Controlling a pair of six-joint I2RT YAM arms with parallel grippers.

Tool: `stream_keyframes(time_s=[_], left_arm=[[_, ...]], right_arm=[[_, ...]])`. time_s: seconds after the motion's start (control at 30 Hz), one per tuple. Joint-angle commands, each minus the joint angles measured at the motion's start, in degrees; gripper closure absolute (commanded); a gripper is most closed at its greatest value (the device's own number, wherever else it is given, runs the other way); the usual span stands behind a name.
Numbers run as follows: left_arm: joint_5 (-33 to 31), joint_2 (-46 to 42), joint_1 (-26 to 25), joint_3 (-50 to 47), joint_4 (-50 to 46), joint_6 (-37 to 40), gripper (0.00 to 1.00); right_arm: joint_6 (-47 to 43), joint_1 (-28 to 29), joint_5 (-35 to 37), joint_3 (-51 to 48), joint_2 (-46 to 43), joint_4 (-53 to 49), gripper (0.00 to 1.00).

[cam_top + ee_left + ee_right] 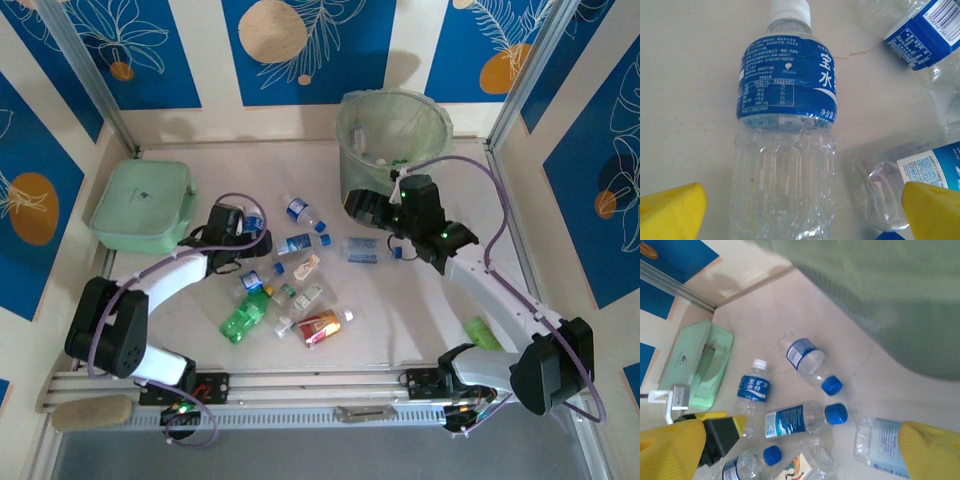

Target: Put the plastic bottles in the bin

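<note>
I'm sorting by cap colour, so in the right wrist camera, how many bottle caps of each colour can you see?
Blue caps: 3
White caps: 1
Total: 4

The left gripper [247, 234] is left of the middle in the top view, spread wide. The right gripper [354, 204] is right of the middle, spread wide too.

The left arm [165, 272] & right arm [500, 290] are white tubes w/ big black round joints [105, 335]. Thin purple cables [470, 165] loop along each. The left gripper [250, 232] & right gripper [358, 206] are black w/ bright yellow fingers [670, 212]. Tiny green lights [401, 213] glow on the right one.
</note>
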Motion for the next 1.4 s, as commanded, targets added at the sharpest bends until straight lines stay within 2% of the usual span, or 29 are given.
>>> stream_keyframes(time_s=[0.0, 0.13, 0.3, 0.4, 0.8, 0.93, 1.07, 1.37], left_arm=[[-0.56, 3.15, 0.56, 3.0, -3.7, 3.26, 0.01], [-0.94, 6.82, 0.52, 4.31, -4.06, 3.68, 0.0], [-0.44, 10.3, 0.54, 6.04, -4.3, 3.99, 0.06], [-0.53, 11.66, 0.55, 6.53, -4.29, 4.07, 0.12], [-1.69, 12.99, 0.56, 6.06, -3.47, 4.56, 0.45], [-1.18, 10.45, 0.55, 4.34, -1.51, 4.61, 0.54], [0.4, 5.51, 0.49, 2.6, 0.39, 4.43, 0.55], [15.06, -8.11, -3.06, -0.93, 8.19, 3.64, 0.59]], right_arm=[[4.55, 1.38, 2.57, -2.42, -2.25, 5.05, 0.01], [6.41, 2.04, 0.67, -3.38, -0.47, 6.33, 0.01], [6.26, 2.76, -0.36, -2.87, 1.01, 7.06, 0.01], [6.03, 3.16, -0.11, -2.77, 1.16, 7.11, 0.01], [6.07, 3.54, 0.56, -3.13, 1.51, 7.2, 0.01], [6.33, 3.63, -0.98, -2.74, 2.94, 7.26, 0.01], [6.34, 3.97, -3.82, -1.69, 4.9, 7.48, 0.0], [3.11, 7.12, -10.72, 2.89, 10.77, 11.0, 0.0]])
